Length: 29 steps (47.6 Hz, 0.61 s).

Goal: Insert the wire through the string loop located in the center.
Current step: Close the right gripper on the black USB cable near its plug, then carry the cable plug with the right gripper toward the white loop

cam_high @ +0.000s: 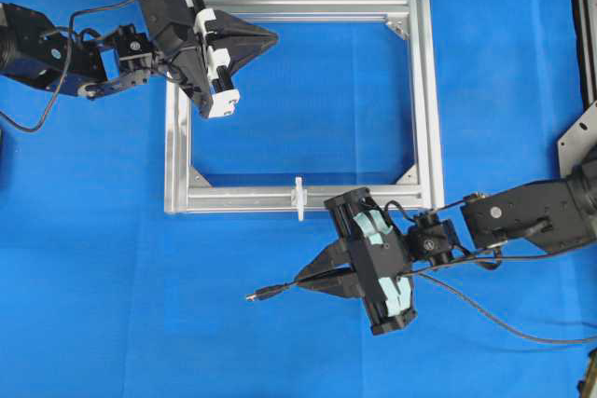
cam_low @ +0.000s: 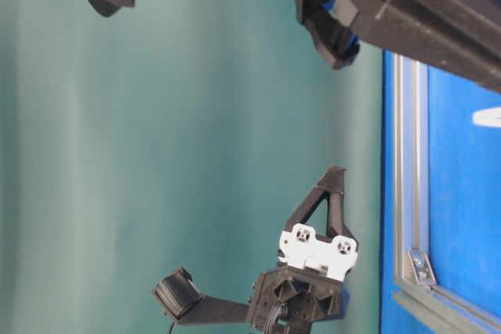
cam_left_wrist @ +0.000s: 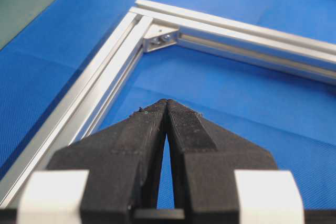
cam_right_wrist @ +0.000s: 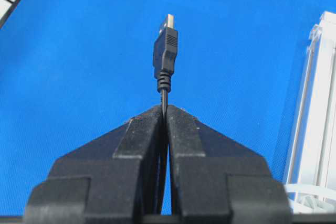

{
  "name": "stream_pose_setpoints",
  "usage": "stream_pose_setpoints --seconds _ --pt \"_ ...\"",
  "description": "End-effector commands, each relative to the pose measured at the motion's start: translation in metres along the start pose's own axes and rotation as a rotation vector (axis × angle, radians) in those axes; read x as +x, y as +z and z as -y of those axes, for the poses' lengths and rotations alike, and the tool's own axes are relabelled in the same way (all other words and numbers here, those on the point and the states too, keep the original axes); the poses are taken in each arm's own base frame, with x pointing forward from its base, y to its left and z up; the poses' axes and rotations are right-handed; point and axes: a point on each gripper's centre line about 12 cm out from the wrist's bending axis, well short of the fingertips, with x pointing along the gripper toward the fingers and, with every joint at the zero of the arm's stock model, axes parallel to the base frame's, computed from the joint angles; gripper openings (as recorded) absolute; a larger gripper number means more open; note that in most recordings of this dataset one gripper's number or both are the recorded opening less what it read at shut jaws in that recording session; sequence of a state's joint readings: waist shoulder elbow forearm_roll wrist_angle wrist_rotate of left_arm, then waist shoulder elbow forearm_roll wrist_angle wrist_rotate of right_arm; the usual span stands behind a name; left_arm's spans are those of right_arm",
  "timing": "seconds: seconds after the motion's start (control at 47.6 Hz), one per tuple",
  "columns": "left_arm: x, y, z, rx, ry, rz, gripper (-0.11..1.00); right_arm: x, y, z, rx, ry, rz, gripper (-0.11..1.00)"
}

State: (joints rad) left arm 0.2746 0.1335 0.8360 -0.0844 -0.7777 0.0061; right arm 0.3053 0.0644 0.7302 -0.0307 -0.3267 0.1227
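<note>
Overhead: right gripper clamped on the wire, plug poking out toward the bench's left edge, near the string loop on the frame but outside it. Not threaded yet. Left gripper closed, empty, over the far rail.

Left wrist: fingertips together, nothing held.

Right wrist: plug sticking out beyond pinched tips; still needs lining up and pushing through.

Black wire, plug tip leftward, near upright white string loop.
</note>
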Motion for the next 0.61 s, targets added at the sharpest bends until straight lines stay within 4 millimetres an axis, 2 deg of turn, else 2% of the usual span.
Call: stream_pose_setpoints --seconds 0.0,0.589 --pt "-0.0011 0.0130 0.0014 0.002 -0.005 0.040 0.00 -0.0041 0.0137 -0.0020 -0.002 0.006 0.041 -0.02" --pt "-0.0013 0.0135 0.0026 0.002 -0.008 0.041 0.00 -0.0110 0.0074 -0.0014 0.002 0.004 0.030 -0.02"
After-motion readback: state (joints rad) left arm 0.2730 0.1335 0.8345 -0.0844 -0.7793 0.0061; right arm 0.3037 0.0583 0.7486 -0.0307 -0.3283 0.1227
